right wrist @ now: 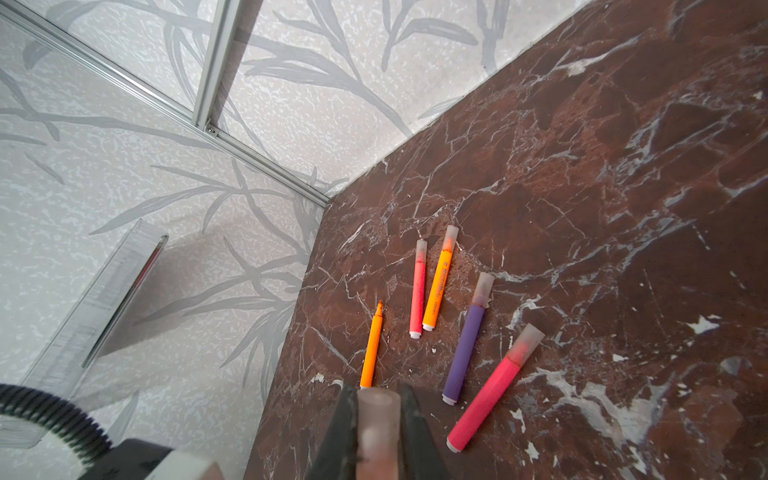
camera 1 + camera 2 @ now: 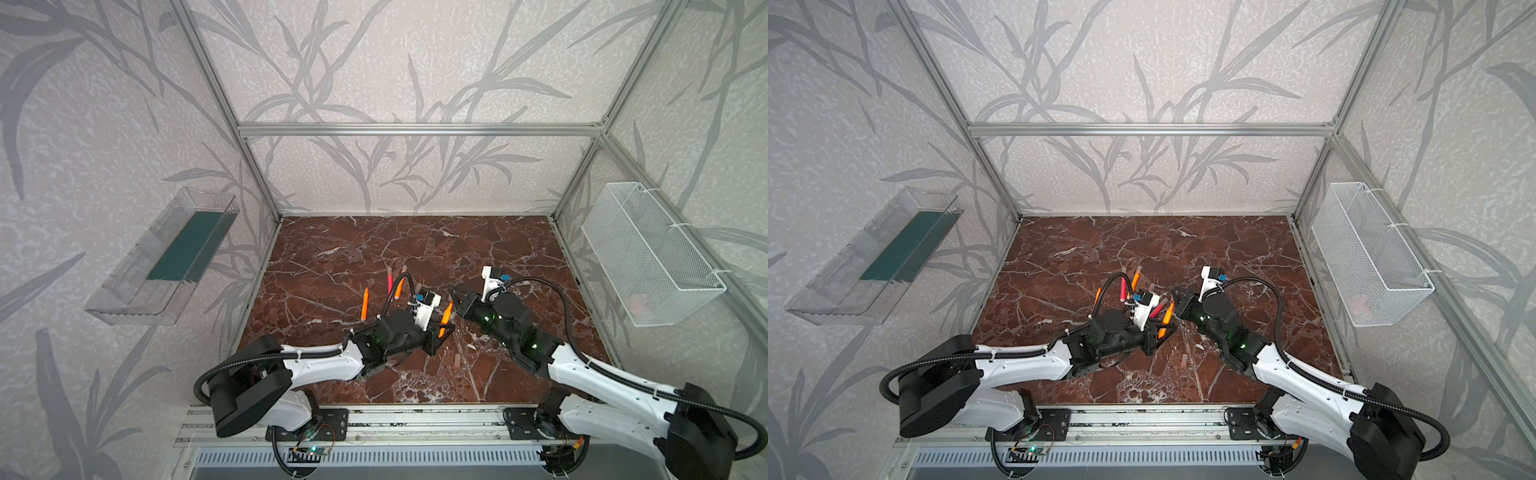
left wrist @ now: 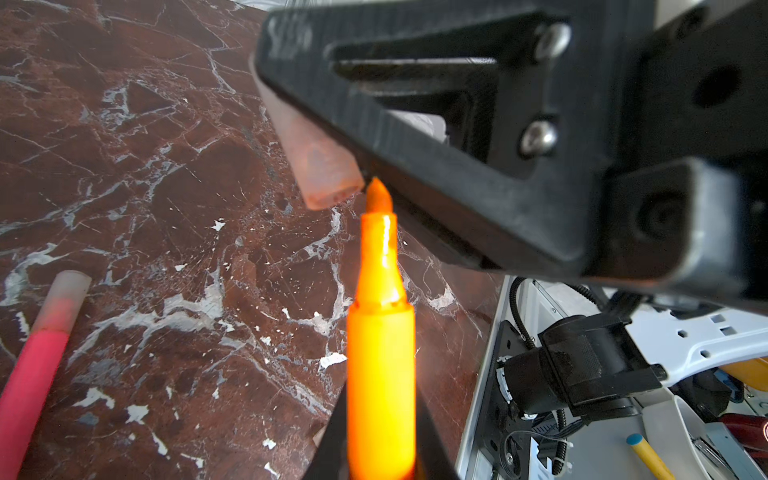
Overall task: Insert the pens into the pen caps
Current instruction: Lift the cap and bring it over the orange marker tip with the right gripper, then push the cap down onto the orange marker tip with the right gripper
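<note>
Nearest the lens, the left gripper [image 3: 380, 457] has its fingers clamped on an orange pen [image 3: 380, 365], whose bare tip sits just beside the mouth of a pale pen cap [image 3: 320, 166], not inside it. To its left on the bench [image 2: 415, 249] lie an uncapped orange pen [image 1: 372, 345] and four capped pens [image 1: 417, 291]. To the right, the right gripper [image 1: 377, 390] pinches that pen cap between its closed fingers.

The slim orange plastic pen [image 3: 380, 374] shines glossy; the stubby pale pink plastic cap [image 3: 320, 170] looks frosted and matt; the red-brown marble-patterned tabletop [image 3: 145, 216] is smooth.
</note>
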You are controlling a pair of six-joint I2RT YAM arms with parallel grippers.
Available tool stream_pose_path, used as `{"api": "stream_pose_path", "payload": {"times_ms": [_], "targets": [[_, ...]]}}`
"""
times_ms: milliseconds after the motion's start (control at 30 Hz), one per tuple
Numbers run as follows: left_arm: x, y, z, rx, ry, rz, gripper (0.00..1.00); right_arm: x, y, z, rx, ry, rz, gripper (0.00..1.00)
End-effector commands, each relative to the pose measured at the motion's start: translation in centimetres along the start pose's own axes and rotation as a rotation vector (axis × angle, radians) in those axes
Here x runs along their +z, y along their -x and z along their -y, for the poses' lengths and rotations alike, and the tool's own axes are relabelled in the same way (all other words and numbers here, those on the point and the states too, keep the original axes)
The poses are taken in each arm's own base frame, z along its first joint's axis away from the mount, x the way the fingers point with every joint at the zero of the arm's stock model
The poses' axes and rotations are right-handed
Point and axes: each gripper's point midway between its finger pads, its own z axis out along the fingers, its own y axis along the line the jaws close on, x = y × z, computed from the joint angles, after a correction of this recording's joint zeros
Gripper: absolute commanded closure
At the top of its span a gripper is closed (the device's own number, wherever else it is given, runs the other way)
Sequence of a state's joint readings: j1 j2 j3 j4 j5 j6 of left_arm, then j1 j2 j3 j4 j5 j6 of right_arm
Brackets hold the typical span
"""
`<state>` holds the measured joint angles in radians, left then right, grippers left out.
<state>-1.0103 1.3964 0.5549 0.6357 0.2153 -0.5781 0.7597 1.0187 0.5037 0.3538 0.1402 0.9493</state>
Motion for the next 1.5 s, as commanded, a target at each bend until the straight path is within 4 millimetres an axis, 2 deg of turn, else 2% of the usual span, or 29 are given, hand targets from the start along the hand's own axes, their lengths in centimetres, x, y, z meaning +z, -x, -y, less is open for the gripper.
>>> {"api": "stream_pose_path", "payload": {"times_ms": [0, 433, 933, 1233, 1467], "targets": [[-0.3, 1.8, 1.3, 0.015, -0.032, 0.050, 1.00, 0.0, 1.1, -1.3, -0.005, 0.033, 0.029, 1.00], [-0.4, 1.6, 1.2, 0.015, -0.030, 0.052, 1.00, -1.1, 1.6, -1.6, -0.011, 0.043, 0.050, 1.00], [-0.3, 1.8, 0.8, 0.015, -0.012, 0.069, 1.00, -1.3, -0.7, -2.3, -0.002, 0.094, -0.013, 1.00], [-0.8, 3.7, 1.6, 0.004, -0.037, 0.120, 1.00, -1.5, -2.1, -2.2, -0.018, 0.091, -0.033, 1.00], [-2.1, 6.2, 3.6, -0.022, -0.155, 0.180, 1.00, -1.6, -3.4, -2.1, -0.025, 0.115, -0.052, 1.00]]}}
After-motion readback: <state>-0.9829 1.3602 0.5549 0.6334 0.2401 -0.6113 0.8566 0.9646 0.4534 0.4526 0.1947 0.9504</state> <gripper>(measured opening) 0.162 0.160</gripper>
